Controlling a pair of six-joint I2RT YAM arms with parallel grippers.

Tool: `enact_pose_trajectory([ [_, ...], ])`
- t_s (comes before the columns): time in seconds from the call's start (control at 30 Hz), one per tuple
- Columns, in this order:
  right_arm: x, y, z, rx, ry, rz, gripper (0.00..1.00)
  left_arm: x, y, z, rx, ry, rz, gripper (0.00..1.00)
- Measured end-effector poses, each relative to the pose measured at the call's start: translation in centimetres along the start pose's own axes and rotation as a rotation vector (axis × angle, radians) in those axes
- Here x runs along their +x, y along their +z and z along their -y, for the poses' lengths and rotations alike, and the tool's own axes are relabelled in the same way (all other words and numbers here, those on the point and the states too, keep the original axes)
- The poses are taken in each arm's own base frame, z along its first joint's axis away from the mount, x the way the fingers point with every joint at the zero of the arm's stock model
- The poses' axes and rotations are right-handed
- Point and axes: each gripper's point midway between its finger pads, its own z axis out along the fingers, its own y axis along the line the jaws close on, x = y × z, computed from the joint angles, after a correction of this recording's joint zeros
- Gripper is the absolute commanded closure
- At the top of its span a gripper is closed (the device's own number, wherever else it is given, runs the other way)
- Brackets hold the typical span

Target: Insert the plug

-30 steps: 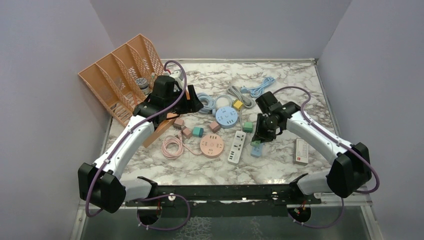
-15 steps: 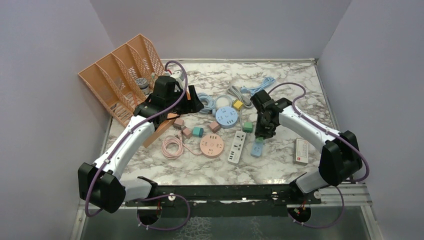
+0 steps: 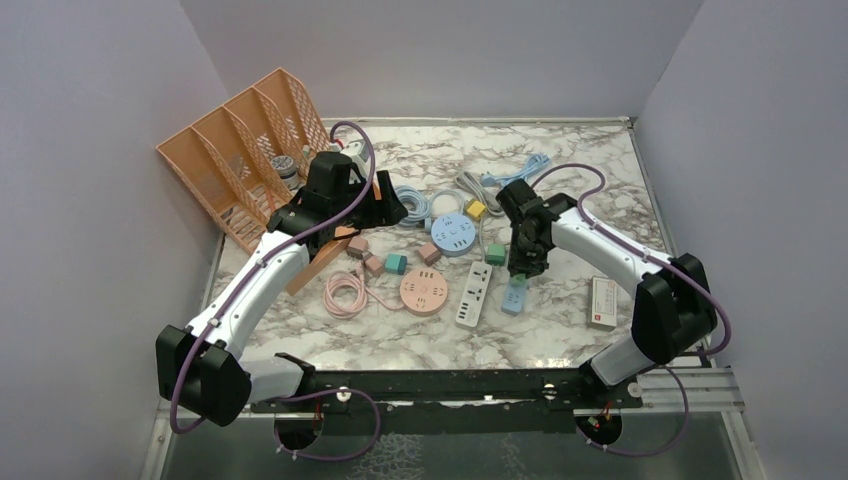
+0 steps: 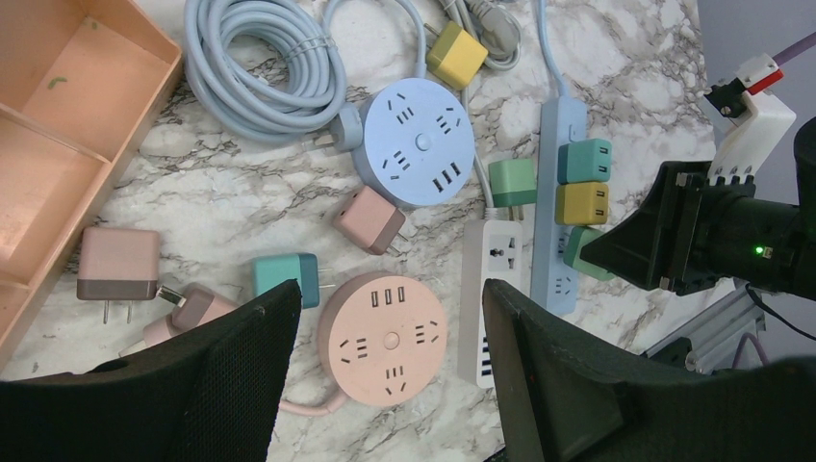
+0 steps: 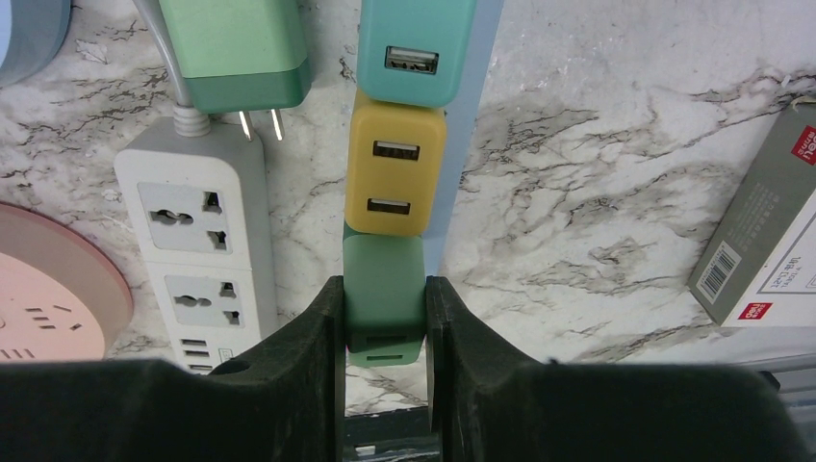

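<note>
Right gripper (image 5: 383, 298) clenched on the flat sides of 1 green plug (image 5: 383, 265), judged light, rigid and smooth-cased, apparently seated on the blue strip (image 5: 460, 144) right of the surface's (image 5: 597, 144) centre; left gripper (image 4: 390, 337) released.

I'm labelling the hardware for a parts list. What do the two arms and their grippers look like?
The left arm and right arm share white links, bulky black joint housings and a looping purple cable each. The left gripper and right gripper have thick matte black fingers.
</note>
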Motion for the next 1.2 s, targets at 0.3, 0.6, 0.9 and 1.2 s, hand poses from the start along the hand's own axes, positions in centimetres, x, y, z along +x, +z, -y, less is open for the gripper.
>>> enact_pose_trajectory([
  [0.3,0.04,-0.11,0.01,0.011,-0.018,-0.021,0.99,0.00,0.00,0.00,0.000,0.000,0.000,0.28],
  [0.6,-0.28,-0.83,-0.35,-0.006,-0.029,-0.030,0.99,-0.01,0.00,0.01,0.000,0.000,0.000,0.28],
  [0.9,0.25,-0.13,-0.48,-0.012,-0.037,-0.078,0.99,0.00,0.00,0.00,0.000,0.000,0.000,0.28],
  [1.2,0.18,-0.06,-0.27,-0.010,-0.037,-0.082,0.99,-0.01,0.00,0.00,0.000,0.000,0.001,0.28],
])
